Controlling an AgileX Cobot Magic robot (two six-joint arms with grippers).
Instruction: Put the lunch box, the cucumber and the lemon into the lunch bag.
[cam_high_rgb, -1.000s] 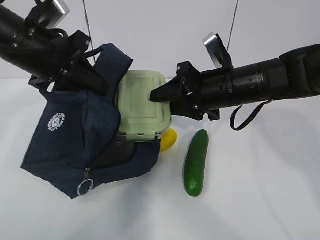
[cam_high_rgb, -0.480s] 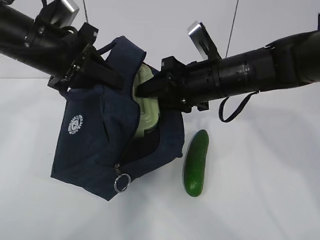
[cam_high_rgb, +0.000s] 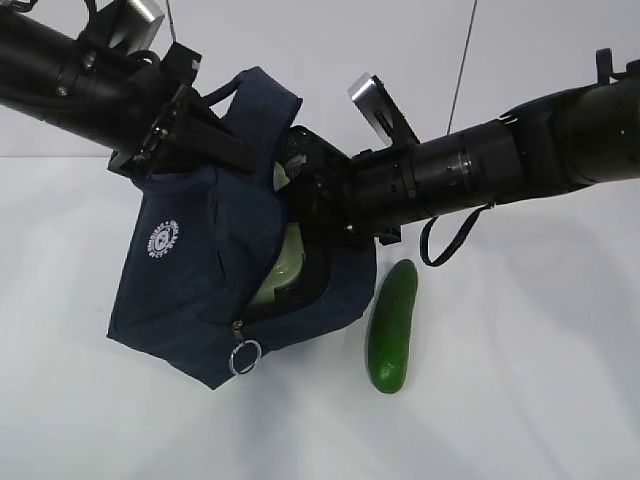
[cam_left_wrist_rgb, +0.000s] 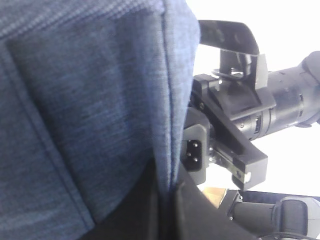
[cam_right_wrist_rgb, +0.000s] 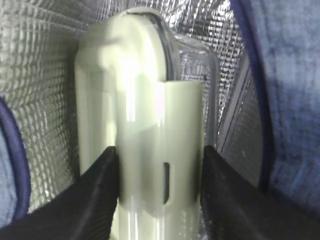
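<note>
So the lunch box (cam_right_wrist_rgb: 150, 130) is inside the lunch bag (cam_high_rgb: 200, 290) right now, turned on its edge. In the right wrist view you get the pale green lid and a clip end-on, clear body off to the right, and the crinkly silver lining all around it. The right gripper (cam_right_wrist_rgb: 159, 185) is clamped on it, one dark finger (cam_right_wrist_rgb: 95, 190) pressed flat against each side of the clip end. From the exterior view only a sliver of the box peeks through the bag's mouth (cam_high_rgb: 280, 270), and the right arm (cam_high_rgb: 480, 170) reaches in from the right with its front end buried in the opening.

The bag itself is dark navy with a round white logo on the side and a metal ring pull (cam_high_rgb: 243, 357) dangling at the lower front corner. It's held up tilted, mouth facing right. The left gripper (cam_high_rgb: 185, 125) is up at the bag's top by the handles; the left wrist view is about half navy fabric, with the right arm beyond it, and its jaws are shut.

The cucumber (cam_high_rgb: 392, 325) lies on the white table (cam_high_rgb: 520, 380) just right of the bag, lengthwise, not touching it. Can't see the lemon anywhere in these shots
</note>
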